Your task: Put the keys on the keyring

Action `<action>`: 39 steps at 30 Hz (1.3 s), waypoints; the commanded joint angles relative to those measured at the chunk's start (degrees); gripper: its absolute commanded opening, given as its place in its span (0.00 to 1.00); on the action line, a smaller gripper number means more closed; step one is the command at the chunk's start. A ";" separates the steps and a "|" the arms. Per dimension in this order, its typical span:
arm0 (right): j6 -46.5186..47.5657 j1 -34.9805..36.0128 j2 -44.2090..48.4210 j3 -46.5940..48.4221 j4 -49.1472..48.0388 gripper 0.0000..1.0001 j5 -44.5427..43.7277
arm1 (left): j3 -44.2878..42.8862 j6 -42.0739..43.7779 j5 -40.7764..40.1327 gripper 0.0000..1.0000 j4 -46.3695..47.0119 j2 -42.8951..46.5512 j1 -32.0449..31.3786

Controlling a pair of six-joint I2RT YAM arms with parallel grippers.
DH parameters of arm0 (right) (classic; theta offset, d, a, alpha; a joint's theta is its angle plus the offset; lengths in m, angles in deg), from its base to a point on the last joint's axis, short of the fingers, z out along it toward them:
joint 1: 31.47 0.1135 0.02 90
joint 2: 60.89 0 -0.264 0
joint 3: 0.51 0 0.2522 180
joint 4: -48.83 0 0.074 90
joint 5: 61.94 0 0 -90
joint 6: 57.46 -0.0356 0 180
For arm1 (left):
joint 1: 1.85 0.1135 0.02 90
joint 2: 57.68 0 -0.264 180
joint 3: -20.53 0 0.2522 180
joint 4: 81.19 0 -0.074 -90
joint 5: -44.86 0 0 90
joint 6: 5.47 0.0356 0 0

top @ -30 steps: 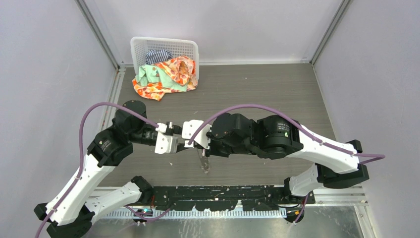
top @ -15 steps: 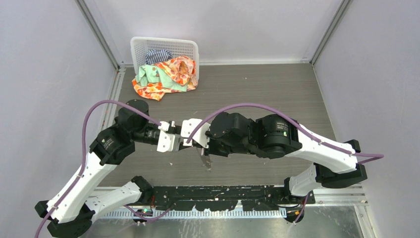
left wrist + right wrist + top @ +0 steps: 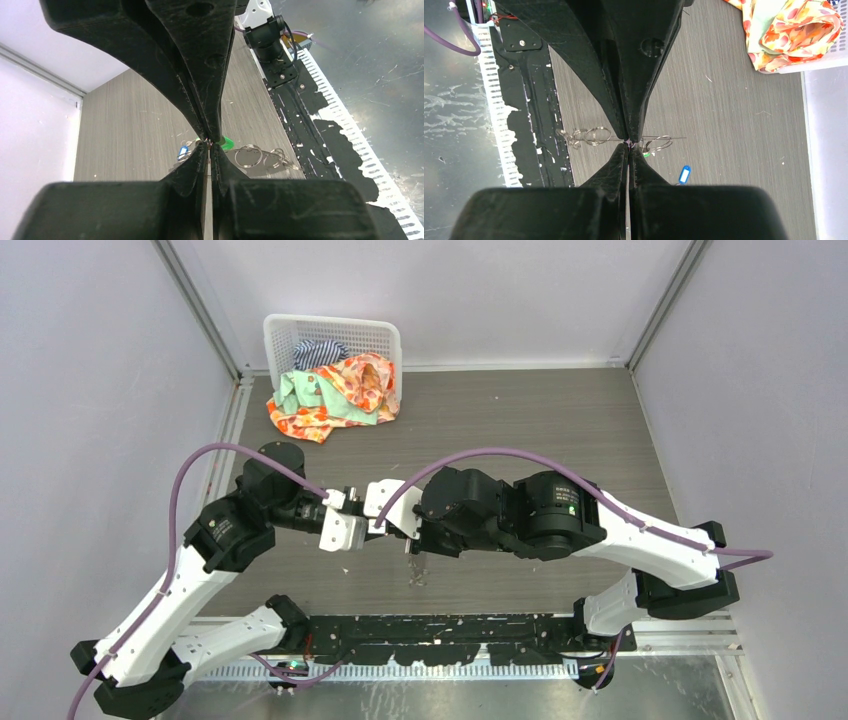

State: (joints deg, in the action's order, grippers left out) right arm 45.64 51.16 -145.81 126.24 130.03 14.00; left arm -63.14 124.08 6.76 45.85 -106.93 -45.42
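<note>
Both grippers meet tip to tip over the middle of the table. My right gripper (image 3: 629,143) is shut on the keyring (image 3: 670,138), whose thin wire runs straight across its tips. Small metal rings (image 3: 597,135) and a chain hang along that wire. My left gripper (image 3: 209,143) is shut too, with a glint of thin metal pinched at its tips. The green key (image 3: 226,143) sits just behind those tips, and the blue key (image 3: 183,151) a little to their left. The blue key (image 3: 683,174) lies apart on the wood. From above, only a thin metal strand (image 3: 413,565) shows under the grippers.
A white basket (image 3: 330,330) with colourful clothes (image 3: 335,390) spilling out stands at the back left. A black mounting strip (image 3: 450,650) with the arm bases runs along the near edge. Grey walls close in both sides.
My left gripper has closed from partly open to shut. Both wrists have stayed almost still. The right gripper stayed shut.
</note>
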 commanded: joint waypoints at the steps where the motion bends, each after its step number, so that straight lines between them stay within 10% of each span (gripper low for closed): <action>1: -0.40 -0.22 1.01 2.10 -2.60 0.01 -1.05 | -1.05 1.86 -0.75 0.06 -2.12 -0.22 -0.46; 11: -0.49 -0.38 0.91 2.28 -2.21 0.01 -0.83 | -1.48 1.54 -1.37 0.20 -1.96 0.48 -0.71; 21: -0.62 -0.43 0.12 2.94 -2.17 0.01 -0.52 | -0.50 -1.58 -3.95 0.01 1.24 -0.70 -2.05; 39: -4.46 -0.98 8.65 -6.09 -6.25 0.01 -1.84 | 0.88 -14.20 -10.30 0.00 10.42 0.80 -2.22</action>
State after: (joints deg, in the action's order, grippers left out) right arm 42.84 50.09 -140.53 120.36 125.40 13.01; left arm -62.45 114.72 -1.52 51.07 -107.28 -47.91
